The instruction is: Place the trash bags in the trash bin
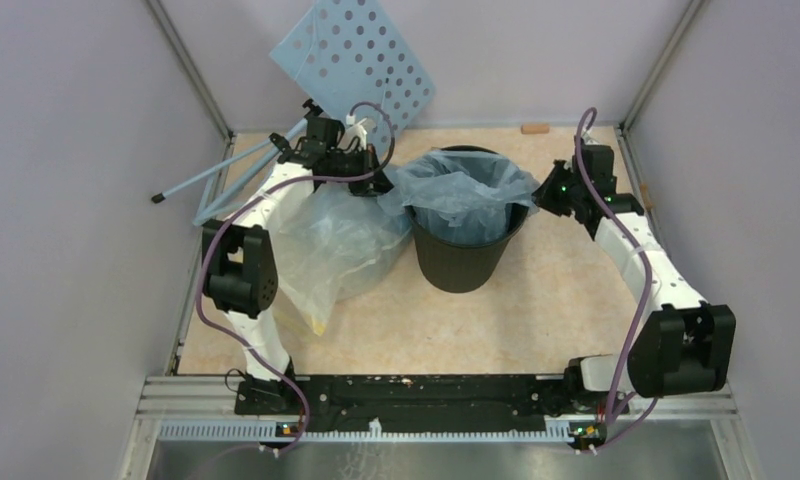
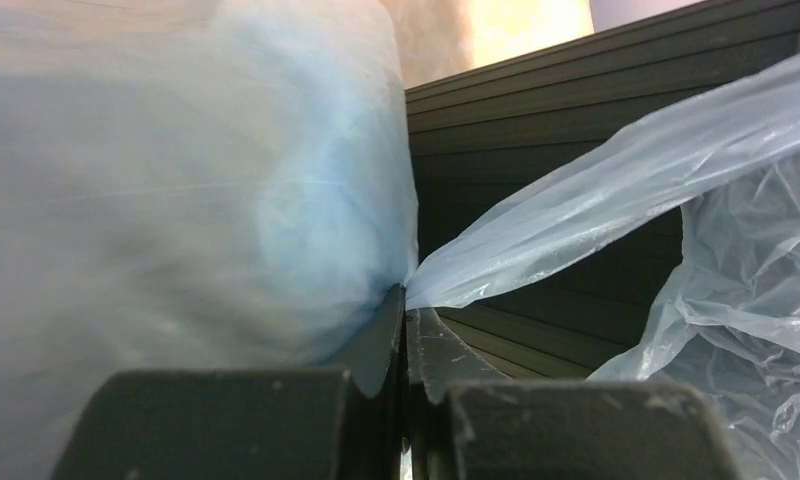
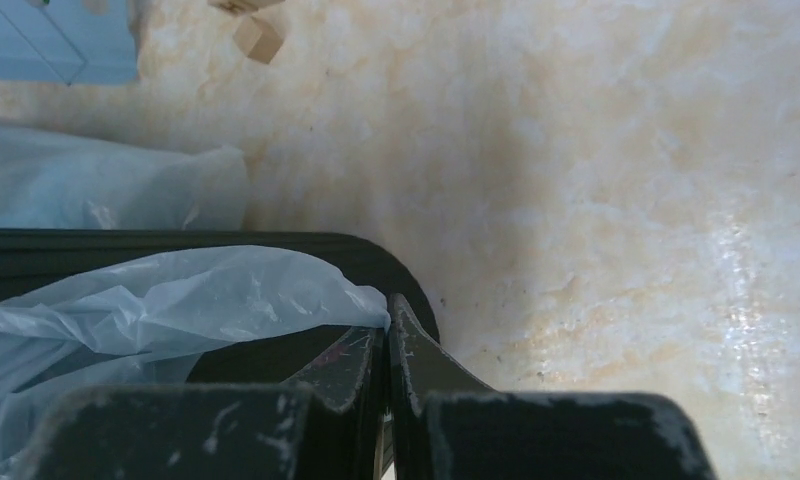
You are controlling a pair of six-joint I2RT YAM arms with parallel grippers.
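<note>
The round black trash bin stands at the table's middle. A light-blue trash bag sits in its mouth, with the film draped over the rim. My left gripper is at the bin's left rim, shut on the bag's edge; the film runs taut from the fingertips in the left wrist view, in front of the bin's ribbed wall. My right gripper is at the bin's right rim, shut on the bag's other edge, just above the black rim.
A bigger clear yellowish-tinted sack lies left of the bin, under my left arm, and fills the left wrist view's left side. A pale-blue perforated panel with thin legs leans at the back left. A small wooden block lies by the back wall.
</note>
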